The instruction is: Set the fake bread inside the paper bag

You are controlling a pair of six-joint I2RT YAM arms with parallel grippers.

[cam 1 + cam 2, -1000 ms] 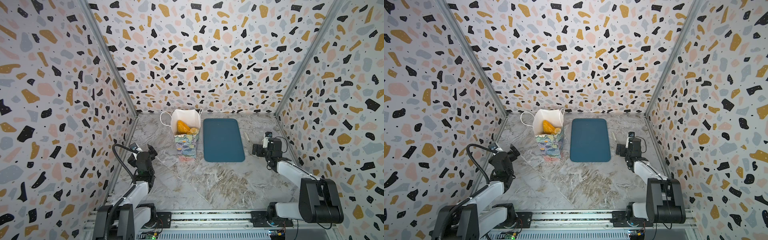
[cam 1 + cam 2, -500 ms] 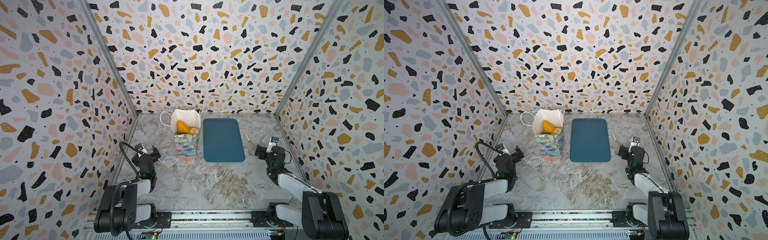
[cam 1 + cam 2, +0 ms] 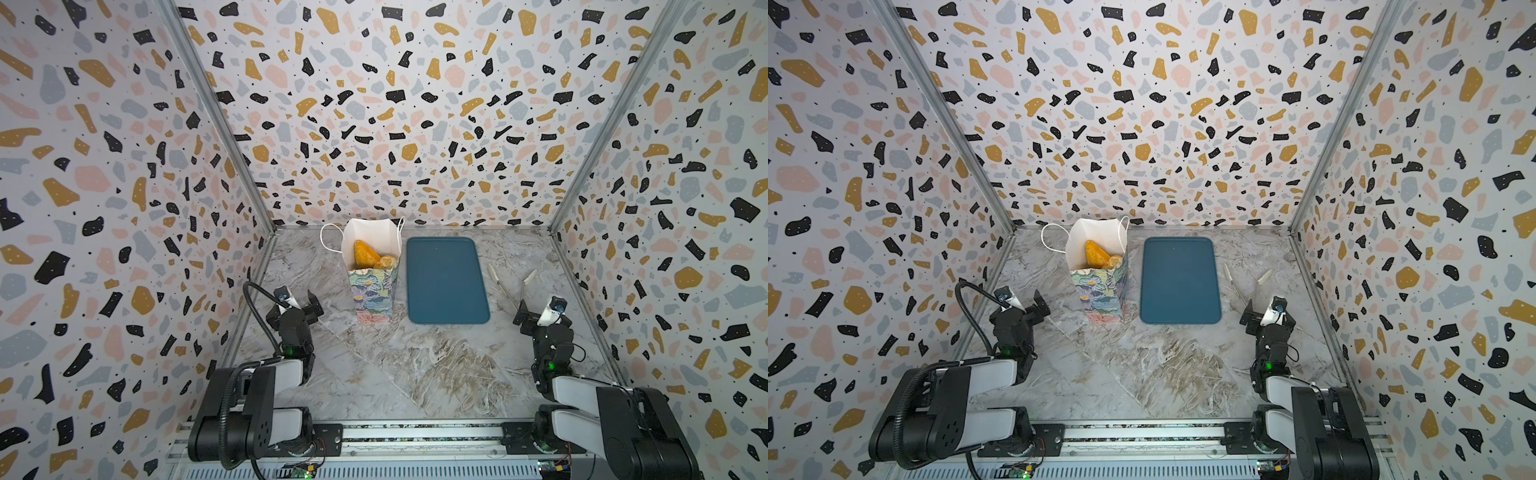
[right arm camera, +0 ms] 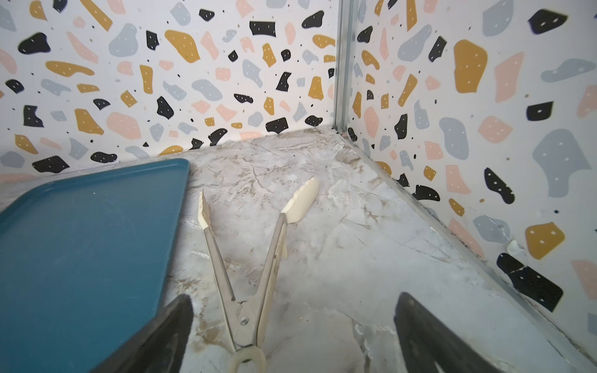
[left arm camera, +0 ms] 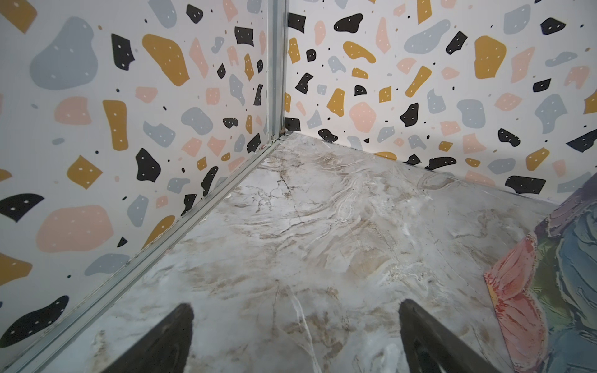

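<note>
Two claws, both spread wide and pinching nothing. Left claw (image 5: 292, 326) is sitting low over bare counter (image 3: 415, 365) close to its side wall. Right claw (image 4: 290, 323) is doing the same by the opposite wall.

Tongs (image 4: 245, 258) are lying splayed on the counter directly ahead of the right claw, hinge end nearest it, nothing touching them. Dark-blue tray (image 4: 80, 242) is lying just inward of the tongs and is carrying nothing.

Paper bag (image 3: 373, 291) is standing upright ahead of and inward from the left claw, near but apart. Only its printed lower corner is showing at the edge of the left wrist view. Bag and tray are sitting just beside each other, between the two claws.

Fake bread (image 3: 365, 254): two pieces are showing in the bag mouth, a pointed orange one leaning on the white lining and a smaller tan roll next to it. Anything deeper is hidden. No bread is showing on tray or counter.

My read: loading is looking done and the arms are looking parked. Next move is calling for no grasp, at most a check that the top pieces are sitting below the rim and the bag isn't tipping.
</note>
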